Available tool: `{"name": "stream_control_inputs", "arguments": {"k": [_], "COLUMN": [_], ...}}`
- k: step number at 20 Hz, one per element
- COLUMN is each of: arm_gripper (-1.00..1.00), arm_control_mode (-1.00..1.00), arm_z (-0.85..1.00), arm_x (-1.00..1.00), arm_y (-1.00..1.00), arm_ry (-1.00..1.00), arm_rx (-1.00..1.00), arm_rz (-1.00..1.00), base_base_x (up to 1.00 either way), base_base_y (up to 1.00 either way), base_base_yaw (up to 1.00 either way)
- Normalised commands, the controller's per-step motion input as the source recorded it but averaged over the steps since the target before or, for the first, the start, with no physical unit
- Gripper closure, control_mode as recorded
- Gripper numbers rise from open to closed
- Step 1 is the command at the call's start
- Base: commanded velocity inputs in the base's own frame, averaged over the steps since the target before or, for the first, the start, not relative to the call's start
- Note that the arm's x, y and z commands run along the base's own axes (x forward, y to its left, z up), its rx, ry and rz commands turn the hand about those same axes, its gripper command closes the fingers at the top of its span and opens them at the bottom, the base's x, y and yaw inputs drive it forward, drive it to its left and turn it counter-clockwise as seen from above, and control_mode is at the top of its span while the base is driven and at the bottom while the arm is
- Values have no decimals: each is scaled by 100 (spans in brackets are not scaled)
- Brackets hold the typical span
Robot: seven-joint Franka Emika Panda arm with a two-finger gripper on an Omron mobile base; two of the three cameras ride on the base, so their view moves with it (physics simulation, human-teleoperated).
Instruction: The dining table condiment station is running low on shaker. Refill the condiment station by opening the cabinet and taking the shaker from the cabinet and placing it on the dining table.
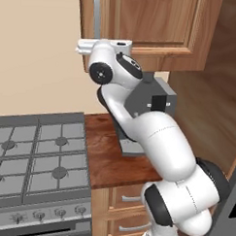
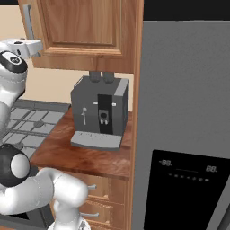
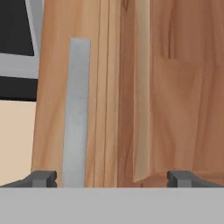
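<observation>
cabinet [image 1: 153, 24] shut, mounted on the wall above the wooden counter [image 1: 113, 154] where a grey coffee machine [image 2: 99, 112] stands; the door is a rigid raised-panel slab, hinged, so it should swing as one stiff piece and will not flex, though it will likely resist until the pull follows its arc. the place to take hold is the long vertical silver bar handle [image 3: 75, 109] along the door's left edge; metal, smooth, probably slippery, so a grip square across the bar looks safer than a hook from one side. gripper [image 3: 111, 178] raised in front of the cabinet's lower left corner, its two finger tips spread wide apart and holding nothing; in the hand view the bar sits just inside the left tip, not centred between them, and whether the tips are touching the door i cannot tell. stove [image 1: 35, 160] lies left of the counter, a tall grey fridge [image 2: 188, 126] to the right. hidden: the shaker, presumably behind the closed door; its shape and shelf position unknown. the handle's top is visible in both base views, and the arm's own white links cover part of the coffee machine in the left base view.
</observation>
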Motion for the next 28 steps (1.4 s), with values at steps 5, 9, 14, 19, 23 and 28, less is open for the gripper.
{"name": "stream_control_inputs", "arguments": {"k": [5,9,14,19,23,28], "arm_gripper": [-100,-100,-100,-100,-100,-100], "arm_control_mode": [-100,-100,-100,-100,-100,-100], "arm_z": [0,-2,-15,-11,-8,-9], "arm_x": [30,36,17,3,22,40], "arm_y": [0,0,7,8,0,0], "arm_ry": [3,0,-10,-10,-3,0], "arm_rx": [0,-2,-4,-4,0,0], "arm_rz": [0,0,4,8,8,7], "base_base_x": [0,0,0,0,0,0], "base_base_y": [0,0,0,0,0,0], "base_base_yaw": [0,0,0,0,0,0]}}
